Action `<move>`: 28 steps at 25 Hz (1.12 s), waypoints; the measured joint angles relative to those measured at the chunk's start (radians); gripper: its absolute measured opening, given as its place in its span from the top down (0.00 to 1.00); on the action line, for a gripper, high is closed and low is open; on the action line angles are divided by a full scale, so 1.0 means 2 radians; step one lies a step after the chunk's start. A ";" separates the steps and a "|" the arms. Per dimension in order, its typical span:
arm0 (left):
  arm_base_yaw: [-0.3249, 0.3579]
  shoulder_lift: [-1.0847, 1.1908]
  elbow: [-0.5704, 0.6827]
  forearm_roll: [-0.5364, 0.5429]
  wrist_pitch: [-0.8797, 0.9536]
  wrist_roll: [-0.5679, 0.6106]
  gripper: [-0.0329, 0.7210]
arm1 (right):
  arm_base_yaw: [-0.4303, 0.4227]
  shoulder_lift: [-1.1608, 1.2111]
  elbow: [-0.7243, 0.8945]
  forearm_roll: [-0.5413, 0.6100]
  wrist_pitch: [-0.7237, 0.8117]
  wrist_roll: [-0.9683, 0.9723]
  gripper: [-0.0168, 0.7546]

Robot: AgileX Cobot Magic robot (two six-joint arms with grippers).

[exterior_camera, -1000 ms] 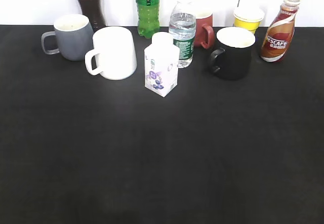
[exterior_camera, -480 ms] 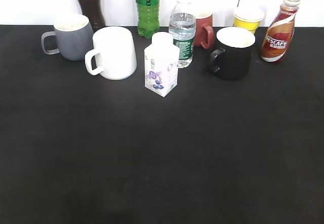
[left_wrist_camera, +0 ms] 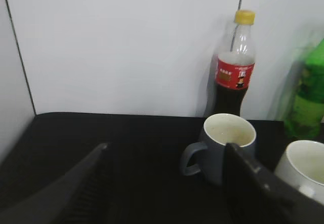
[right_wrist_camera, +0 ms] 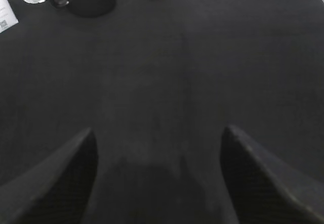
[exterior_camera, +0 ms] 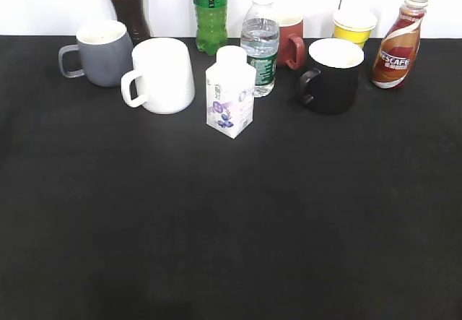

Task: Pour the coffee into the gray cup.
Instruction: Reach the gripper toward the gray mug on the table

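Gray cup (exterior_camera: 101, 51) empty, coffee (exterior_camera: 397, 49) bottled far right, both arms' fingers (left_wrist_camera: 81, 191) apart.

Coffee (exterior_camera: 398, 49): dark brown, inside curvy clear Nescafe bottle, red/brown/white label, upright at far right back of table, cap off. Gray cup (exterior_camera: 102, 53): rounded matte mug, cream-white inside, upright at far left back, loop handle pointing left, looks empty in left wrist view (left_wrist_camera: 223, 148).

Gray cup (exterior_camera: 101, 53) sits far left, coffee bottle (exterior_camera: 398, 42) far right, apparently both near the back edge.
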 joint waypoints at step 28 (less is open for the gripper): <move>0.000 0.600 -0.290 0.086 -0.332 -0.027 0.75 | 0.000 0.000 0.000 0.000 0.000 0.000 0.22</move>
